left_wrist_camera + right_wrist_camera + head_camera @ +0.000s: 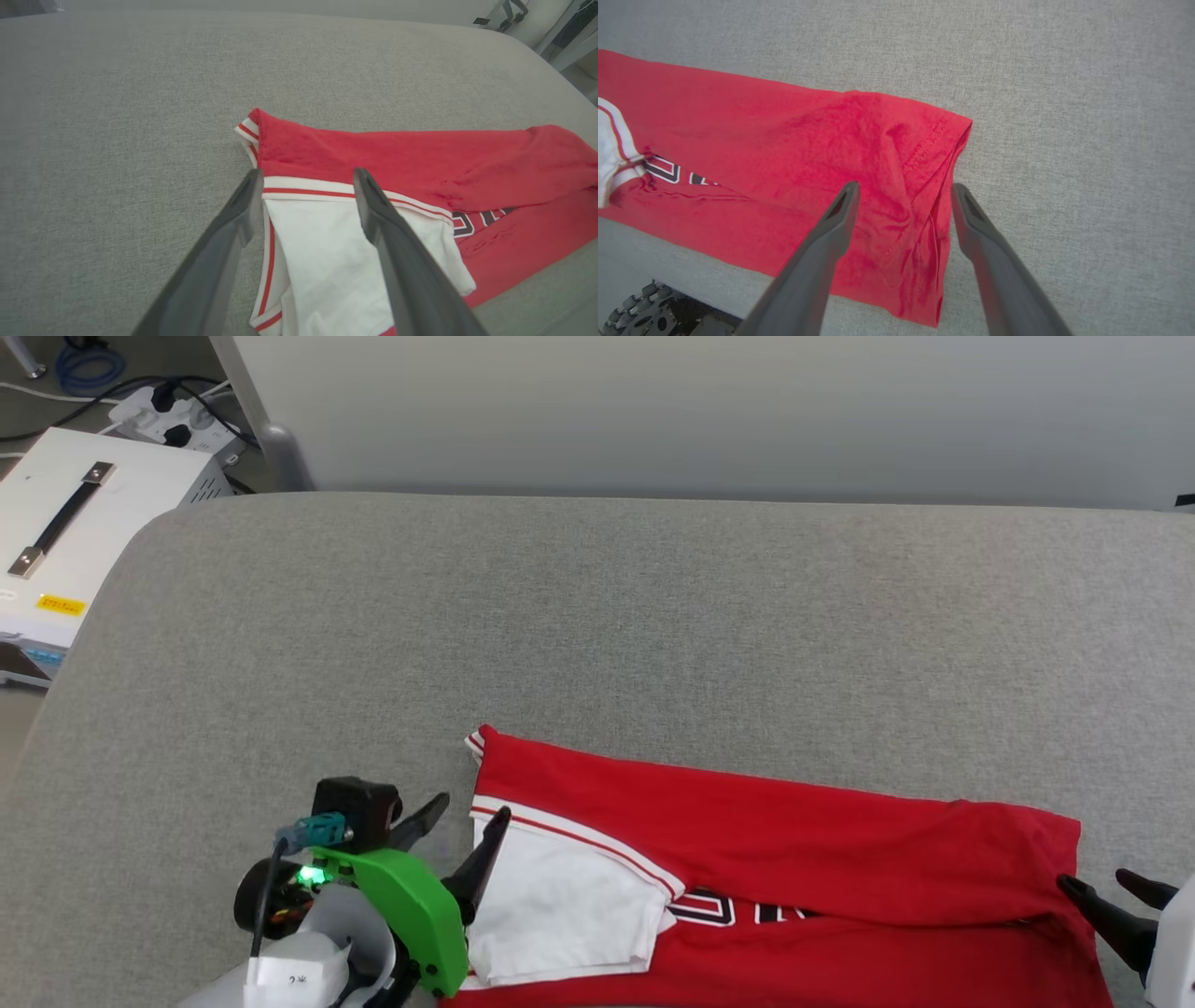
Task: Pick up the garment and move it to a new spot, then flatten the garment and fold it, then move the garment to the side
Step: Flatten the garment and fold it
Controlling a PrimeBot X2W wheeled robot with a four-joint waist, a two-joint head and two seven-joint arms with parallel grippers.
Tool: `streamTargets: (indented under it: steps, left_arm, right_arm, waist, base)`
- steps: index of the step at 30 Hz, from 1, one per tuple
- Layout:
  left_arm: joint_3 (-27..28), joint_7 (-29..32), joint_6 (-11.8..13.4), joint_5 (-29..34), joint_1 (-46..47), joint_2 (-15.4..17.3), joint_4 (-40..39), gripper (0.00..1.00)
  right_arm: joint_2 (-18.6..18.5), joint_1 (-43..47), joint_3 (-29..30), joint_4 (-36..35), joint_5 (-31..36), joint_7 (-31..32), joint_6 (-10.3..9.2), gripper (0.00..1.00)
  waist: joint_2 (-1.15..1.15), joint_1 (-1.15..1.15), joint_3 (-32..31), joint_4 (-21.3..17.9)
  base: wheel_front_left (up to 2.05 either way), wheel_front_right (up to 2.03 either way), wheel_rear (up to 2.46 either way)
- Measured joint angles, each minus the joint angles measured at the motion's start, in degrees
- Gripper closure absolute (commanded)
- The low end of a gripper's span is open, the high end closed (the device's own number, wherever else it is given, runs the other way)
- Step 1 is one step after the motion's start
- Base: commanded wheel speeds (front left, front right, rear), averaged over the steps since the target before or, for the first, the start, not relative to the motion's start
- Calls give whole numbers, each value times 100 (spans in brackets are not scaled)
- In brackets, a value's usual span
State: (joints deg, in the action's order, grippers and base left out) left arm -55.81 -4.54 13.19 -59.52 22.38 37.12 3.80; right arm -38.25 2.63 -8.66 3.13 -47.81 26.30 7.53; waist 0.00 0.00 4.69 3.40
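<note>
The garment (794, 868) lies folded lengthwise on the grey cushion near its front edge, red with a white sleeve (551, 905) and black lettering partly showing. My left gripper (471, 807) stands open at the garment's left end, its fingers straddling the striped sleeve trim (308, 186). In the left wrist view the left gripper (306, 175) holds nothing and the garment (420, 158) stretches away to the right. My right gripper (1102, 882) is open at the garment's right hem. In the right wrist view the right gripper (903, 189) spans the wrinkled hem corner of the garment (784, 140), with no cloth pinched.
The grey cushion (597, 616) stretches wide and bare behind the garment. A white equipment case (75, 523) and a power strip (173, 415) sit on the floor at the far left. A pale wall (709, 411) runs behind the cushion.
</note>
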Motion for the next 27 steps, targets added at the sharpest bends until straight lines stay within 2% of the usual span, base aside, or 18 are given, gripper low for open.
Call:
streamTargets:
  steps: [4, 11, 15, 19, 27]
  left_arm:
    - [175, -309, 129, 23, -9, 25, -187, 0]
    - [231, -823, 229, 566, -2, 60, -130, 0]
    - [363, -975, 461, 1259, 20, 63, 20, 0]
    - [623, -1011, 468, 1689, 2, -29, 51, 0]
    - [1123, -1012, 160, 1972, -256, -298, 164, 0]
  right_arm:
    - [332, 120, 600, -233, 248, 582, 0, 0]
    - [1322, 116, 1645, -480, 853, 1355, 0, 0]
    - [1923, 18, 2248, -385, 1336, 1642, -1, 0]
    - [2459, -142, 2666, -214, 1545, 1923, -1, 0]
    - [2691, -326, 3134, 339, 2142, 1973, 1, 0]
  waist:
    - [0, 0, 24, 48]
    - [0, 0, 164, 132]
    - [0, 0, 264, 195]
    - [0, 0, 369, 268]
    - [0, 0, 575, 425]
  base:
    - [0, 0, 0]
    - [0, 0, 0]
    - [0, 0, 0]
    - [0, 0, 0]
    - [0, 0, 0]
